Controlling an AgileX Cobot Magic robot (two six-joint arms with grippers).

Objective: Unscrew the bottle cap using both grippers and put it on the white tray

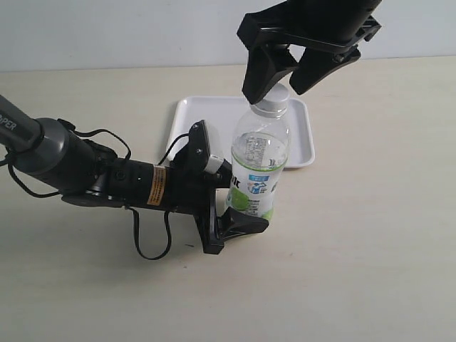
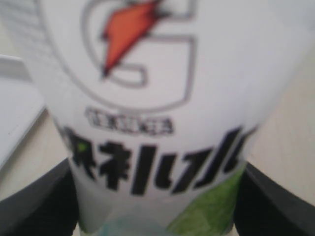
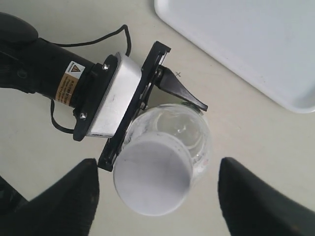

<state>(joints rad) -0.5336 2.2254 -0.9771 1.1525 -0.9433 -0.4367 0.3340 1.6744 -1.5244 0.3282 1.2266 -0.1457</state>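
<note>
The clear bottle (image 1: 260, 160) stands upright on the table just in front of the white tray (image 1: 203, 117). My left gripper (image 1: 242, 210) is shut on the bottle's lower, labelled part, and in the left wrist view its black fingers (image 2: 34, 206) press both sides of the label (image 2: 157, 98). The white bottle cap (image 1: 275, 107) sits on the neck. Directly above it hangs my right gripper (image 1: 278, 92), open. In the right wrist view the bottle cap (image 3: 152, 179) lies between the right gripper's (image 3: 157, 164) two fingers, with a gap on each side.
The left arm's dark cylindrical body (image 1: 71, 167) and loose cables (image 1: 149, 242) lie across the table on the left. A corner of the white tray (image 3: 256, 49) shows beyond the bottle in the right wrist view. Bare beige tabletop (image 1: 370, 235) extends to the right and front.
</note>
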